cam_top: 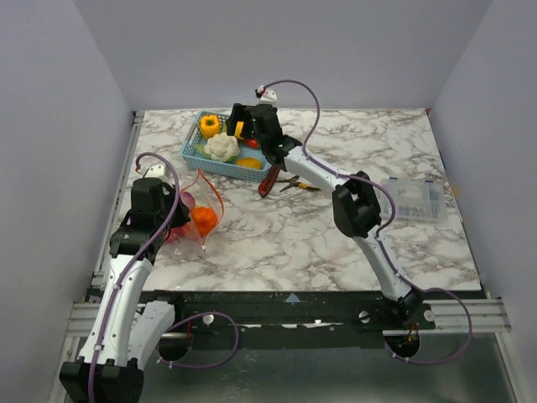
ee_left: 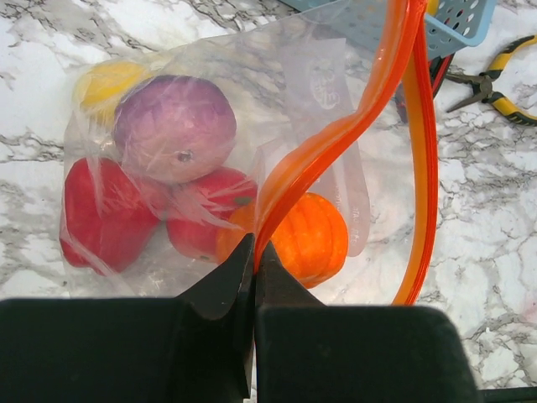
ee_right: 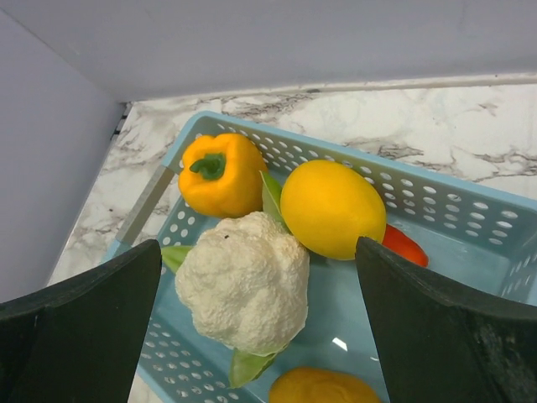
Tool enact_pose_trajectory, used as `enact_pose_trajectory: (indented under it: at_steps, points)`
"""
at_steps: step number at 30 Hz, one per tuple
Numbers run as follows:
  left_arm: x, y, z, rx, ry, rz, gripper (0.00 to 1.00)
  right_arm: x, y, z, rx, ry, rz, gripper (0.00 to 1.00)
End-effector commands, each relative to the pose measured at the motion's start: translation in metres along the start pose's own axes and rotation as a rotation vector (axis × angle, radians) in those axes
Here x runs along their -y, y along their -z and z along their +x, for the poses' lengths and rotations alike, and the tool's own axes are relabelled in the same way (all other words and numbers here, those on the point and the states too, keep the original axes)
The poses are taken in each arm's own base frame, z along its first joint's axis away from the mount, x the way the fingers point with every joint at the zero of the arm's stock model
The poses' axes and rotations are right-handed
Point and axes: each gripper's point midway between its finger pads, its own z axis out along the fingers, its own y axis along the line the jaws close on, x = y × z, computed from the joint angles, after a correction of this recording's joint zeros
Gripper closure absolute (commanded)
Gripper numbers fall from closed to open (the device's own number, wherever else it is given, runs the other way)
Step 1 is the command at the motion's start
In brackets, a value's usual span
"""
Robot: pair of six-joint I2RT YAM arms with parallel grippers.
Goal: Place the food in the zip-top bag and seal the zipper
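Marble tabletop [cam_top: 294, 243] between 3 grey walls [cam_top: 285, 50] bears the zip-top bag [cam_top: 191, 210].

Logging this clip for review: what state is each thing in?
zip-top bag: mouth open, food inside.
zipper: unsealed, one strip pinched.
left end effector: shut on zipper.
right end effector: open, above blue basket.
blue basket: partly filled.
pliers: lying flat, unheld.

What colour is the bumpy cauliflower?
The cauliflower is creamy white with green leaves, best seen in the right wrist view.

No legible text, just a blurred emblem [ee_left: 324, 87] on the zip-top bag [ee_left: 220, 65]
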Motion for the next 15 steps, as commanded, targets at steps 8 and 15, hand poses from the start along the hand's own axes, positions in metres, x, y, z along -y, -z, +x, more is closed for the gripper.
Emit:
enact_pose_trajectory:
  at_steps: [8,15]
  points:
    - [0.018,-0.023,0.027,-0.171,0.003,0.103,1.0,0.027,-0.031,0.034,-0.053,-0.057,-0.061,0.0]
    - [0.038,-0.029,0.046,-0.273,-0.018,0.195,1.0,0.027,-0.038,0.045,-0.06,-0.074,-0.089,0.0]
